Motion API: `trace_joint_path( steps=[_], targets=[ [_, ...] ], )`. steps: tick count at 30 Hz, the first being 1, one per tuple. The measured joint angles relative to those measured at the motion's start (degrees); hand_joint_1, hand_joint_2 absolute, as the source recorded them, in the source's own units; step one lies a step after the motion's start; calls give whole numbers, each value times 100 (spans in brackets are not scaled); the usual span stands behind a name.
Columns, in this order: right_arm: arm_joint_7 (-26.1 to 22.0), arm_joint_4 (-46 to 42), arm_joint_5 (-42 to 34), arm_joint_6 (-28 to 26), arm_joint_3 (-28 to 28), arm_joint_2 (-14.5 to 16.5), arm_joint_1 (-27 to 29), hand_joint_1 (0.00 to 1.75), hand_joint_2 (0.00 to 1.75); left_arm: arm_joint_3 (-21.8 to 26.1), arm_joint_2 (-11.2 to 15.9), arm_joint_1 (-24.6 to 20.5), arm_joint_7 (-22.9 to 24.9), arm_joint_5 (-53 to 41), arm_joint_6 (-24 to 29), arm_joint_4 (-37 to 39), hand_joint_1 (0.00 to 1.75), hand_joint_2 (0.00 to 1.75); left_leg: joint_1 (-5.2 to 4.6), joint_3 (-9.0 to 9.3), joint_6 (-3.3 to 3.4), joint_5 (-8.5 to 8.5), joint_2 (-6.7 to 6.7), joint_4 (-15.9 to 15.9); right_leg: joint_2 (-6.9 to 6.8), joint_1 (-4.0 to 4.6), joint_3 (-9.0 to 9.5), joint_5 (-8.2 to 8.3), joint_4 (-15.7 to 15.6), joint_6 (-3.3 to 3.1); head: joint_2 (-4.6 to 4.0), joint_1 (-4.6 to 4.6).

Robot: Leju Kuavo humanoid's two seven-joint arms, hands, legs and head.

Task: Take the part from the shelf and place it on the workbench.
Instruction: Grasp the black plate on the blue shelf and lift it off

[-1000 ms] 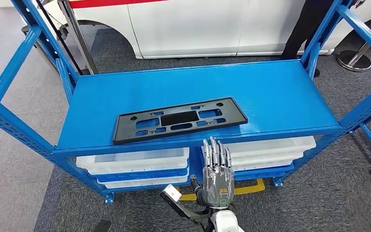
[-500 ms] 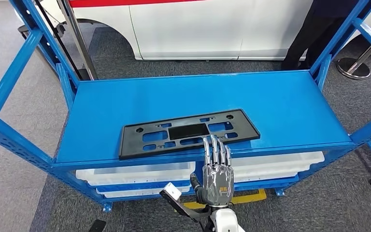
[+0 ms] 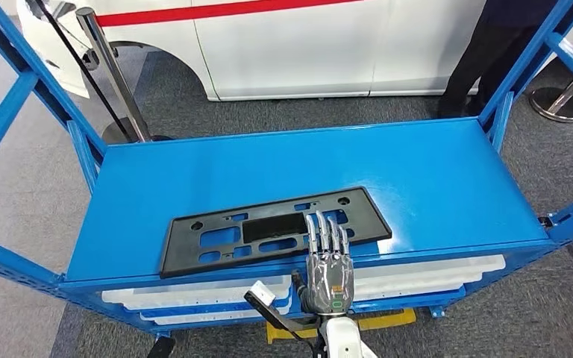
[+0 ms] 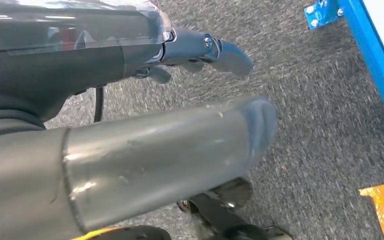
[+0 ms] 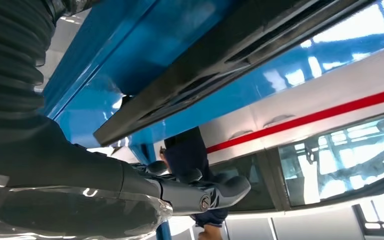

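A white car body (image 3: 291, 52) stands on the far side, and a person's dark legs (image 3: 485, 52) are at the far right. Nearer is the blue shelf (image 3: 433, 171), its top deck carrying the part (image 3: 216, 239), a flat black slotted plate that lies slightly askew near the front edge. White bins (image 3: 418, 272) sit on the level below.

The right hand (image 3: 327, 257) reaches in from the near side with fingers straight and held close together, lying over the right half of the part; it holds nothing, and the thumb stays below the shelf's front edge. Whether the fingers touch the plate cannot be told.

The left hand (image 4: 130, 165) hangs by the floor; its fingers look loosely extended with nothing in them.

The step appears to be getting hold of the part. A thin plate lying flat gives little to grip, so drawing it toward the near edge until it overhangs, then bringing the thumb under it, seems the sound way. The hand sits off-centre, so the long left end may swing or droop on lifting.
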Motion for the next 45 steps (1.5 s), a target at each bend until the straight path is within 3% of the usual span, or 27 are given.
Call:
trace_joint_path(
  steps=[1, 2, 3, 5, 6, 7, 9, 12, 14, 16, 17, 18, 21, 23, 27, 29, 31, 32, 33, 34, 36, 38, 41, 45],
  targets=[
    [-15, 54, 0, 0, -9, 12, -7, 0, 175, 0, 2, 5, 2, -4, 0, 1, 0, 0, 4, -205, -20, -97, 0, 231, 4, 3, 32, -34, 1, -3, 0, 1],
    [-27, 105, 0, 0, -19, 21, -8, 0, 175, 1, 5, 12, 5, -8, 0, 1, 0, 0, 5, -340, -31, -85, 0, 301, 10, 6, 75, -73, 2, -1, 0, 0],
    [-39, 149, 0, 0, -30, 27, -10, 0, 175, 1, 8, 18, 5, -12, 0, 1, 0, 0, 5, -383, -32, 69, 0, 181, 16, 7, 129, -113, 2, 5, 0, 1],
    [-67, 223, 0, 0, -51, 53, -26, 0, 175, 1, 11, 25, 6, -26, -2, 1, 0, 0, 0, -248, 2, 650, 1, -471, 21, 7, 248, -199, 0, 29, 0, 3],
    [-88, 259, 0, 1, -64, 71, -40, 0, 175, 1, 12, 25, 5, -32, -5, 4, 0, 0, -20, -186, 30, 825, 3, -774, 21, 8, 285, -228, 1, 46, 0, 2],
    [-116, 293, 0, 1, -79, 91, -57, 0, 175, 1, 13, 21, 4, -39, -9, 7, 0, 0, -41, -136, 64, 919, 4, -992, 22, 9, 293, -250, 3, 69, 0, -1],
    [-180, 350, 1, 1, -108, 124, -79, 0, 175, 5, 15, 25, -1, -46, -12, 11, 0, 0, -83, -144, 135, 919, 0, -1108, 26, 12, 281, -272, -1, 133, 0, -4],
    [-245, 384, 1, -2, -159, 163, -111, 0, 175, 18, 12, 35, -25, -61, 0, 11, 0, 0, -32, -60, 243, 1018, 6, -1234, 23, 35, 277, -378, 75, 234, 0, 0],
    [-267, 406, 0, -2, -182, 179, -131, 0, 175, 23, 9, 17, -37, -81, 11, 11, 0, 0, -11, 1, 290, 1022, 17, -1295, 13, 18, 30, -642, 575, 283, 0, 3],
    [-272, 436, 0, -2, -194, 187, -130, 0, 175, 30, 10, 3, -39, -95, 17, 11, 0, 0, -13, 18, 315, 992, 19, -1294, 7, -17, -408, -900, 1310, 326, 0, 3],
    [-274, 452, 0, -2, -201, 187, -125, 0, 175, 36, 11, 3, -39, -98, 18, 11, 0, 0, -15, 28, 317, 974, 17, -1289, 3, -32, -559, -902, 1513, 343, 0, 3],
    [-274, 466, 0, -2, -207, 187, -122, 0, 175, 43, 11, 6, -39, -98, 19, 11, 0, 0, -16, 45, 312, 955, 15, -1285, -1, -44, -604, -790, 1503, 352, 0, 3],
    [-291, 488, 0, -2, -220, 195, -130, 0, 175, 55, 7, 13, -44, -100, 20, 11, 0, 0, -22, 124, 266, 882, -1, -1264, -13, -49, -184, -146, 466, 316, 0, 4],
    [-321, 504, 0, -1, -229, 211, -142, 0, 175, 58, 5, 8, -55, -107, 20, 11, 0, 0, -34, 130, 206, 845, -6, -1244, -9, -20, 2, -15, 33, 272, 0, 2],
    [-403, 557, 0, 25, -264, 258, -161, 174, 175, 69, 7, 2, -79, -143, 20, 11, 0, 0, -13, 106, 77, 745, 0, -1157, 2, -21, 40, -24, -40, 161, 0, 0],
    [-501, 604, -3, 84, -316, 306, -188, 174, 175, 73, 7, 0, -87, -168, 20, 11, 0, 0, 7, -103, 23, 452, 2, -674, -15, -45, 83, -16, -85, 99, 0, -2],
    [-611, 660, -18, 139, -378, 342, -202, 173, 175, 81, 5, 5, -87, -179, 20, 11, 0, 0, 18, -476, -17, 105, 3, 102, -27, -40, 92, -29, -84, 71, 0, -4],
    [-650, 688, -26, 156, -407, 354, -200, 174, 175, 90, 7, 10, -86, -183, 20, 11, 0, 0, 22, -613, -29, 42, 3, 365, -29, -38, 94, -38, -77, 66, 0, -4],
    [-675, 713, -32, 170, -433, 363, -198, 174, 175, 99, 8, 15, -85, -184, 20, 11, 0, 0, 25, -654, -34, 97, 4, 416, -26, -39, 98, -47, -68, 69, 0, -4],
    [-687, 734, -34, 181, -458, 375, -198, 174, 175, 106, 12, 16, -85, -185, 20, 11, 0, 0, 28, -582, -35, 259, 6, 237, -20, -42, 106, -60, -55, 77, 0, -4],
    [-700, 763, -35, 195, -506, 402, -203, 174, 175, 111, 19, 11, -85, -185, 20, 11, 0, 0, 32, -216, -21, 665, 12, -548, -9, -41, 125, -101, -17, 111, 0, -3],
    [-718, 783, -35, 196, -543, 418, -211, 175, 175, 112, 21, 4, -85, -186, 20, 11, 0, 0, 16, 28, 23, 830, 6, -1076, -2, -18, 115, -130, 22, 160, 0, -2],
    [-738, 797, -35, 197, -561, 425, -217, 175, 175, 114, 21, 13, -85, -188, 20, 11, 0, 0, -11, 39, 84, 820, -4, -1131, 0, -5, 104, -117, 17, 213, 0, 1],
    [-742, 798, -35, 197, -562, 425, -218, 175, 175, 114, 21, 17, -85, -188, 20, 11, 0, 0, -15, 39, 92, 820, -4, -1129, 0, -7, 107, -114, 11, 218, 0, 1]
  ],
)
